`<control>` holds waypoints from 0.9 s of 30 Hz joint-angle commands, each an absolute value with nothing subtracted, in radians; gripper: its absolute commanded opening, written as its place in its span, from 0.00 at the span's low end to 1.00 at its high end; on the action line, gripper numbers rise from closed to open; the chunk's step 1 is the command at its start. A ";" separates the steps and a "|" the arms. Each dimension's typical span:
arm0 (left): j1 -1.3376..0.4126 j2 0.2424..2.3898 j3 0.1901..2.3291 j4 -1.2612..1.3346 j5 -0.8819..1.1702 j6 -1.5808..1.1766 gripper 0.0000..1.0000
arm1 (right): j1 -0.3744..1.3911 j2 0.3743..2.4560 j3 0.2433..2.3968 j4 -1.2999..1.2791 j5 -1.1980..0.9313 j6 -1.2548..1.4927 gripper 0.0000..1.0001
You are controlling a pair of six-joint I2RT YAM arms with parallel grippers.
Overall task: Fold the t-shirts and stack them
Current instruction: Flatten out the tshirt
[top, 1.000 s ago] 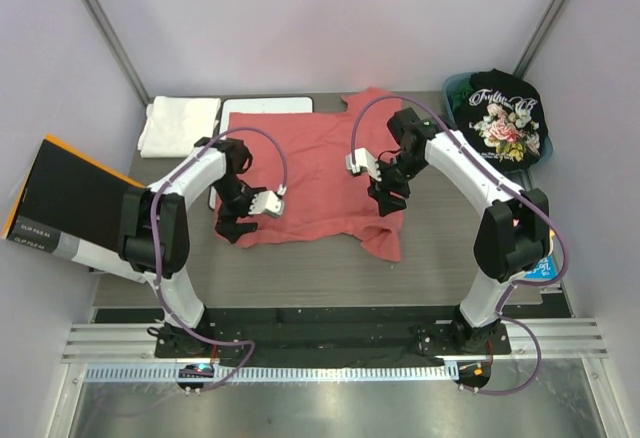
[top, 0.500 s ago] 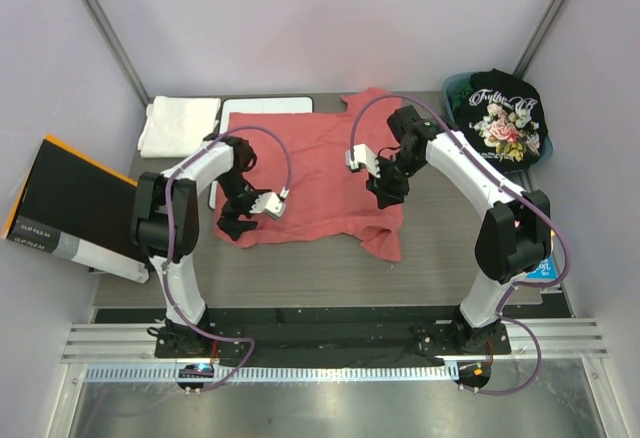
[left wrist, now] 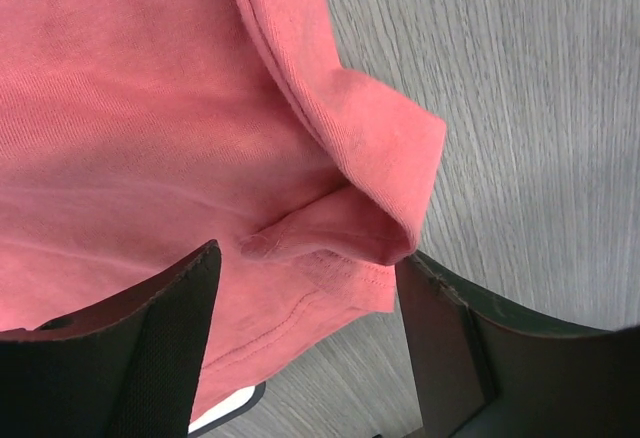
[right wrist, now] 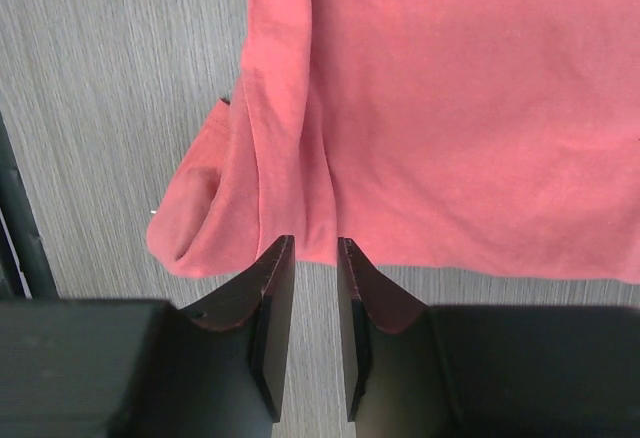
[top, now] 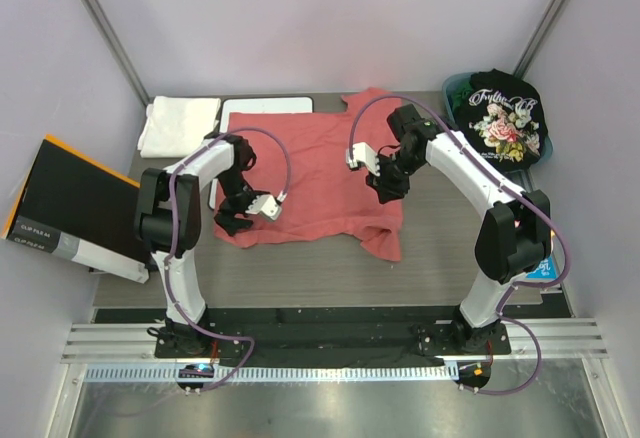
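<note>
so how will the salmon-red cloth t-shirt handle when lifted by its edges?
Likely floppy: the salmon-red cloth t-shirt lies creased, its corner folded over itself. Thin hem suggests light; expect drape from any pinch. May drag rather than slide on the grey wood-grain table.

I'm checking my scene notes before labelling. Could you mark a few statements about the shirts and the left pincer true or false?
1. The left pincer is open, straddling a corner of the salmon-red t-shirt. True.
2. The white t-shirt lies spread over the salmon-red t-shirt. False: the white t-shirt lies folded at the far left corner, apart from it.
3. The black floral t-shirt sits in the teal basket. True.
4. The whiteboard is fully uncovered. False: the salmon-red t-shirt overlaps the whiteboard.
</note>
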State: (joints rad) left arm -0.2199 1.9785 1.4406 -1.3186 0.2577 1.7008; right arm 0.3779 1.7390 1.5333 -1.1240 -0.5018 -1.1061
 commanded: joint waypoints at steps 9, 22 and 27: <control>-0.213 1.982 1.448 -1.560 0.242 1.790 0.52 | 0.382 1.738 1.605 -1.092 -0.476 -1.088 0.16; -0.213 1.902 1.450 -1.643 0.262 1.882 0.79 | 0.380 1.747 1.624 -1.083 -0.439 -1.092 0.11; -0.222 1.896 1.394 -1.641 0.239 1.884 0.70 | 0.382 1.749 1.626 -1.077 -0.436 -1.078 0.10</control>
